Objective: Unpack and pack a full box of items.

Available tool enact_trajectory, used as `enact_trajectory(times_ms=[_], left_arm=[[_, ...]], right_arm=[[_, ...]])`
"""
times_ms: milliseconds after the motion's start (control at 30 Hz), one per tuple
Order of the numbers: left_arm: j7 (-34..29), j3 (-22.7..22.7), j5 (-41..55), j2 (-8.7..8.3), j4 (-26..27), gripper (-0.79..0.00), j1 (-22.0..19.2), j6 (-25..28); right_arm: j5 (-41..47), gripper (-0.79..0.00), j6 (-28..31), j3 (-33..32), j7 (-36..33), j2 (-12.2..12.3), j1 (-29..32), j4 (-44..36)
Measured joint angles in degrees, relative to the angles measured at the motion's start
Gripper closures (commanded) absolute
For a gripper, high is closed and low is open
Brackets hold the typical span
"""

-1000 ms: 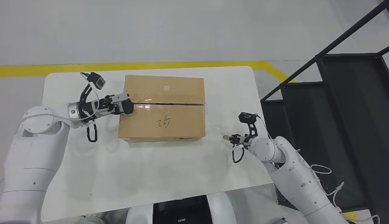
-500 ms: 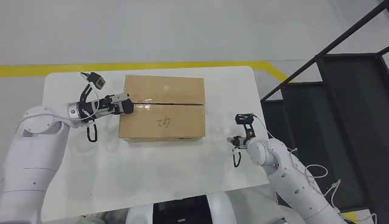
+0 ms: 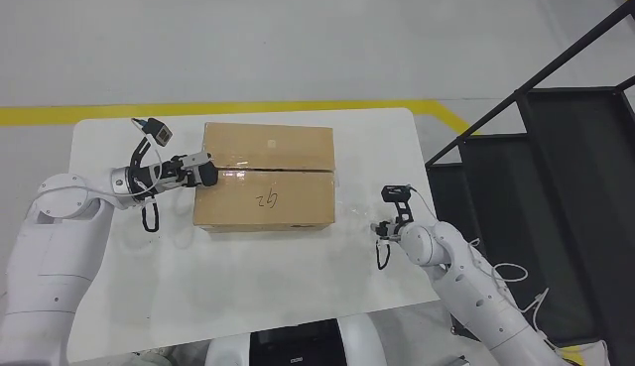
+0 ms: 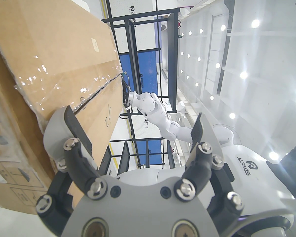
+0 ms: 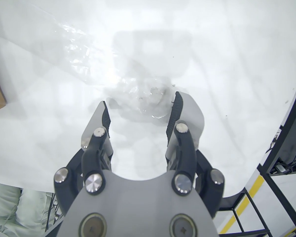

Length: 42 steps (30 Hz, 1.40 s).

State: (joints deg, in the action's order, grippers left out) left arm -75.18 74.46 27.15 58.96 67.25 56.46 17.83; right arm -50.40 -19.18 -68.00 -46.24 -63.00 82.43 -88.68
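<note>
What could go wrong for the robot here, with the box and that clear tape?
1. The crumpled clear tape lies between the open right gripper's fingers and could cling to them.
2. The open left gripper only sits at the box's end, gripping nothing, so a tug on the tape, which seems to trail towards the box, might slide it.

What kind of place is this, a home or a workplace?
Probably a workplace, such as a factory hall or a robot lab: there is a yellow floor line, black steel shelving and rows of ceiling lights high overhead.
</note>
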Motion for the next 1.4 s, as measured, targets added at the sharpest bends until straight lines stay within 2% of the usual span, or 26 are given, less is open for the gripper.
enact_trajectory(times_ms=[167,233,267,300,333,367,967,1200,1333,1367,1400], left_arm=[[0.0,0.0,0.0,0.00,0.0,-0.785,0.0,0.0],[0.0,0.0,0.0,0.00,0.0,-0.785,0.0,0.0],[0.0,0.0,0.0,0.00,0.0,-0.785,0.0,0.0],[0.0,0.0,0.0,0.00,0.0,-0.785,0.0,0.0],[0.0,0.0,0.0,0.00,0.0,-0.785,0.0,0.0],[0.0,0.0,0.0,0.00,0.0,-0.785,0.0,0.0],[0.0,0.0,0.0,0.00,0.0,-0.785,0.0,0.0],[0.0,0.0,0.0,0.00,0.0,-0.785,0.0,0.0],[0.0,0.0,0.0,0.00,0.0,-0.785,0.0,0.0],[0.0,0.0,0.0,0.00,0.0,-0.785,0.0,0.0],[0.0,0.0,0.0,0.00,0.0,-0.785,0.0,0.0]], right_arm=[[-0.5,-0.299,-0.6,-0.5,-0.1,0.0,0.2,-0.4],[-0.7,-0.286,-0.8,-0.7,-0.1,0.0,0.3,-0.6],[-0.9,-0.299,-1.0,-0.8,-0.2,0.0,0.4,-0.7],[-1.1,-0.351,-1.2,-0.8,-0.2,-0.1,0.4,-0.8],[-1.3,-0.474,-1.3,-0.9,-0.2,-0.1,0.4,-0.9],[-1.4,-0.770,-1.5,-0.9,-0.3,-0.1,0.5,-1.0],[1.3,-0.785,-0.5,-0.6,0.6,-1.0,-1.3,1.2],[2.8,-0.603,0.6,-0.4,1.0,-1.3,-2.2,2.9],[2.5,-0.462,0.6,-0.2,1.0,-1.5,-2.5,3.3],[2.4,-0.406,0.5,-0.1,1.0,-1.5,-2.6,3.3],[2.3,-0.388,0.5,-0.1,1.0,-1.5,-2.7,3.4]])
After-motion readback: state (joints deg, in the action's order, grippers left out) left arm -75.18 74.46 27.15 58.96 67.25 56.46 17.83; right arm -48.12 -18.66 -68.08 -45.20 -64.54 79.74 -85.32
